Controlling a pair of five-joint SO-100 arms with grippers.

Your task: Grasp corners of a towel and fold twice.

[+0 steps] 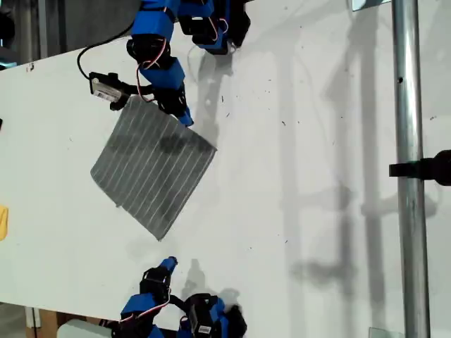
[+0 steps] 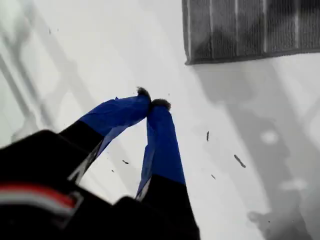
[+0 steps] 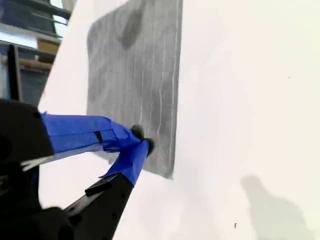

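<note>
While my second gripper point(image 3: 141, 140) is pinched shut on the towel point(image 1: 155, 165) at its upper edge in the exterior view, my first gripper point(image 2: 151, 101), closed empty, sits apart from the lower corner point(image 1: 161, 238).

Just a big white table point(image 1: 296, 176), scuffed and specked. A metal pole point(image 1: 411, 176) crosses the exterior view's right, casting soft shadows.

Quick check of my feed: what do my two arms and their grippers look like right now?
Both arms are blue printed segments joined by black servo blocks, with thin red, white and black cables. My first gripper and my second gripper have black fingers wrapped in blue tape, with dark tips. The upper arm in the exterior view carries a labelled black module.
</note>
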